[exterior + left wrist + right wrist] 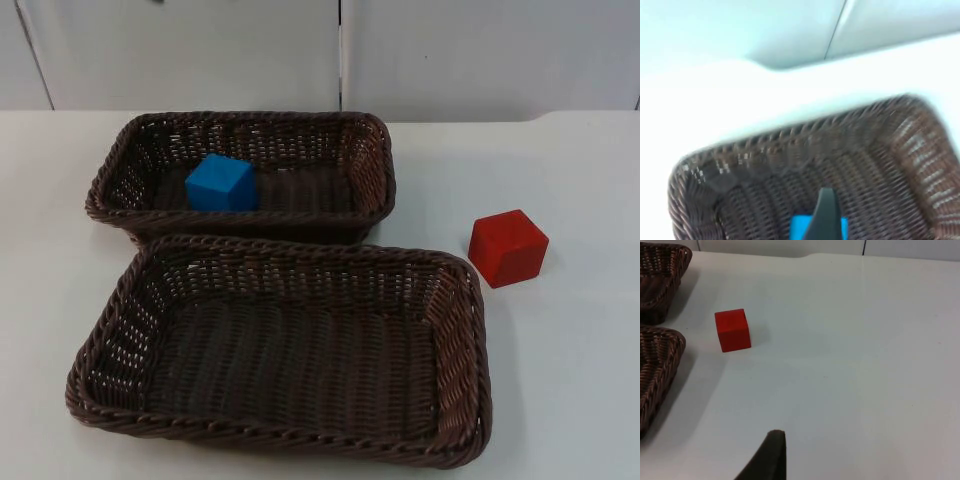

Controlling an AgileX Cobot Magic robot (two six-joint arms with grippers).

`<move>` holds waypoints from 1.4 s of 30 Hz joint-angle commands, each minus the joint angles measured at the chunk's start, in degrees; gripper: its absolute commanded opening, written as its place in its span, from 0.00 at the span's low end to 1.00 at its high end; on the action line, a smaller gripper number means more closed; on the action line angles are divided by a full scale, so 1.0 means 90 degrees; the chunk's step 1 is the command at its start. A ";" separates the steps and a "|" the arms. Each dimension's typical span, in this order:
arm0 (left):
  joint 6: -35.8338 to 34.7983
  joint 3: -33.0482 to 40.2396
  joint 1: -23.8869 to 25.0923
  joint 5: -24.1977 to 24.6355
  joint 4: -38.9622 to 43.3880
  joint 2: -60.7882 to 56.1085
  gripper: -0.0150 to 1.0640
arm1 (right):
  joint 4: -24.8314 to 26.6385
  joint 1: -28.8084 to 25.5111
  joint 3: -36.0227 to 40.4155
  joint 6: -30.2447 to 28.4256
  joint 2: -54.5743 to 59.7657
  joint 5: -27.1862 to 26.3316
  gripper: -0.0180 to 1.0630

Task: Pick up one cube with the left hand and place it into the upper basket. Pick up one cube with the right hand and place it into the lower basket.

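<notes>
A: White table (pixel 580 380), grey partition behind. Items listed?

B: Blue cube (pixel 221 183) lodged in upper basket (pixel 370 150); lower basket (pixel 455 400) adjoining; red cube (pixel 508 247) placed beside it, unobstructed.

A: Grippers?

B: Left gripper (pixel 824 217) poised above blue cube; right gripper (pixel 771 457) well away from red cube; jaw states undetermined.

The white worktop (pixel 570 380) is plain and smooth, running back to a grey partition wall (pixel 480 55); the wall is built of flat panels, with a dark vertical seam (pixel 341 55) between two of them; where worktop meets wall, the far edge shows a small step near the right side; the same seam and worktop edge appear in both wrist views.
</notes>
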 commanded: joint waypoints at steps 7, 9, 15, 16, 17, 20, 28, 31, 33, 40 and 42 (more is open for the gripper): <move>-0.0027 -0.0036 -0.0035 0.0318 -0.0068 -0.0819 0.65 | -0.0038 0.0001 -0.0014 -0.0004 0.0000 -0.0036 0.99; -0.0027 -0.0036 -0.0035 0.0389 -0.0068 -0.0862 0.65 | -0.0038 0.0001 -0.0014 -0.0004 0.0000 -0.0036 0.99; -0.0027 0.0118 -0.0035 0.0495 -0.0098 -0.1083 0.65 | -0.0042 0.0001 -0.0014 0.0011 0.0000 -0.0036 0.99; -0.0027 0.0224 -0.0035 0.0495 -0.0140 -0.1139 0.65 | -0.0042 0.0001 -0.0014 0.0011 0.0000 -0.0036 0.99; -0.0027 0.0365 -0.0035 0.0466 -0.0157 -0.1214 0.65 | -0.0042 0.0001 -0.0014 0.0011 0.0000 -0.0036 0.99; 0.0015 0.0646 -0.0035 0.0440 -0.0168 -0.1387 0.65 | -0.0042 0.0001 -0.0014 0.0011 0.0000 -0.0036 0.99; 0.0037 0.2039 -0.0035 -0.0072 -0.0168 -0.2265 0.65 | -0.0042 0.0001 -0.0014 0.0011 0.0000 -0.0036 0.99; 0.0037 0.2512 -0.0035 -0.0086 -0.0168 -0.2654 0.65 | -0.0042 0.0001 -0.0014 0.0011 0.0000 -0.0036 0.99; 0.0048 0.2665 -0.0035 -0.0104 -0.0168 -0.2826 0.65 | -0.0042 0.0001 -0.0014 0.0011 0.0000 -0.0036 0.99; 0.0048 0.3443 -0.0035 -0.0157 -0.0169 -0.3671 0.65 | -0.0042 0.0001 -0.0014 0.0011 0.0000 -0.0036 0.99; 0.0048 0.3745 -0.0035 -0.0172 -0.0195 -0.3974 0.65 | -0.0042 0.0001 -0.0014 0.0011 0.0000 -0.0036 0.99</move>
